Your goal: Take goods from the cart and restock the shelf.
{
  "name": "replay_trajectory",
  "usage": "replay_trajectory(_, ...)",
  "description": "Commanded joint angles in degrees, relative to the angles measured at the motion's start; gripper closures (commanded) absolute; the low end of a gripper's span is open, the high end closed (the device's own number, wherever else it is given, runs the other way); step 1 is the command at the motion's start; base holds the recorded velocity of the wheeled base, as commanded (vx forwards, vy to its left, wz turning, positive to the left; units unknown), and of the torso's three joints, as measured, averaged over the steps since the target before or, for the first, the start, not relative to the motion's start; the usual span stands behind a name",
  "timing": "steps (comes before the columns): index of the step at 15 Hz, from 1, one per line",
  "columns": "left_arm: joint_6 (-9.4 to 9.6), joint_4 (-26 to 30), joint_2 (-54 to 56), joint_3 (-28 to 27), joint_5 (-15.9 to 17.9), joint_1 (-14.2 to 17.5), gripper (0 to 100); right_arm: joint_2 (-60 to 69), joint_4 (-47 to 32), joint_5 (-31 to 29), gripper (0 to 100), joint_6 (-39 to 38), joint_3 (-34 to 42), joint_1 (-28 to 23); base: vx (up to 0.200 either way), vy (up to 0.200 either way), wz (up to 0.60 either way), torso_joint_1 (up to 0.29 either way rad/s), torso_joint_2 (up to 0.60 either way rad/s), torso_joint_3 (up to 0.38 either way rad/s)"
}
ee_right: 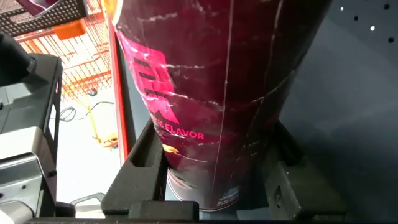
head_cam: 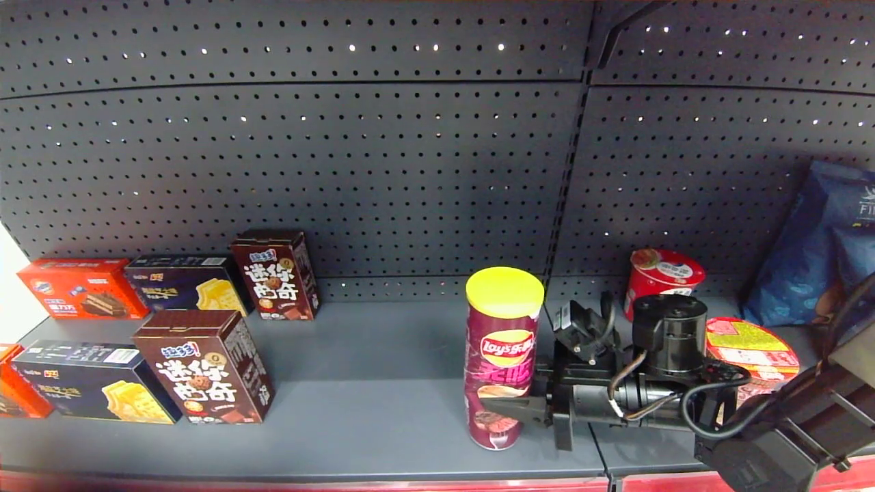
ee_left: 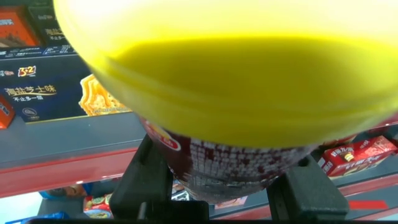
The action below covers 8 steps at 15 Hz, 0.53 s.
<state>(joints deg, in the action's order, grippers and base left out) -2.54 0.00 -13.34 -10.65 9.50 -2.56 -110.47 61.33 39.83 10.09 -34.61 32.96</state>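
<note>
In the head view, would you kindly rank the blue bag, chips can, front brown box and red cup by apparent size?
Largest: blue bag, cut off at the edge.
Next: chips can and front brown box, too alike to rank.
Smallest: red cup, partly hidden.

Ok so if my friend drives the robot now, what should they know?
Right gripper: shut on the chips can, upright on the shelf, right of the boxes.
Left gripper: shut on a second chips can, out in front of the shelf.
Done: one can stands on the shelf.
To do: open the right gripper, then shelve the second.
</note>
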Motion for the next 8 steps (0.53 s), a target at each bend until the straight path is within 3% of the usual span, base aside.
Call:
replay_trajectory(1, -0.01, 0.0, -0.02, 0.2, 0.0, 0.01, 100, 2.37, -0.07, -0.1, 100, 0.01, 1.91, -0.18, 0.0, 0.0, 0.0, 0.0, 0.0, 0.0)
replay_trajectory(8, -0.01, 0.0, 0.24, 0.28, 0.0, 0.01, 100, 0.34, 0.1, -0.28, 100, 0.45, 1.47, -0.09, 0.0, 0.0, 0.0, 0.0, 0.0, 0.0)
